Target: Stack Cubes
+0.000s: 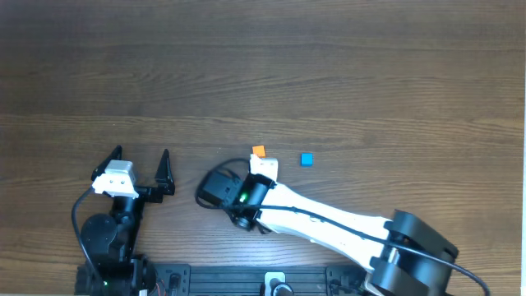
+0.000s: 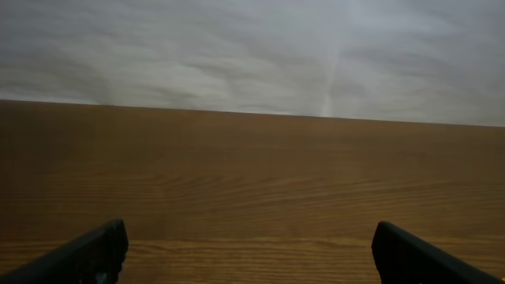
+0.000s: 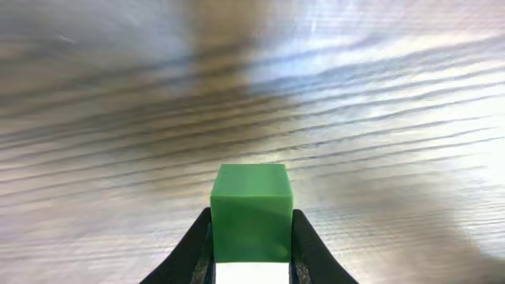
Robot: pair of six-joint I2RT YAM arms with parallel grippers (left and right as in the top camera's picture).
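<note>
The green cube (image 3: 251, 209) sits clamped between the fingers of the right gripper (image 3: 251, 237), above the wooden table (image 1: 329, 66). In the top view that gripper shows just beside the orange cube (image 1: 259, 151). The blue cube (image 1: 306, 159) lies near the orange cube, on its right. Well left of the orange cube, the left gripper (image 1: 140, 153) holds nothing, jaws spread wide.

Soft, even light covers the bench (image 1: 263, 66). Pale glare washes its grain in the right wrist view. Shadows are faint.
</note>
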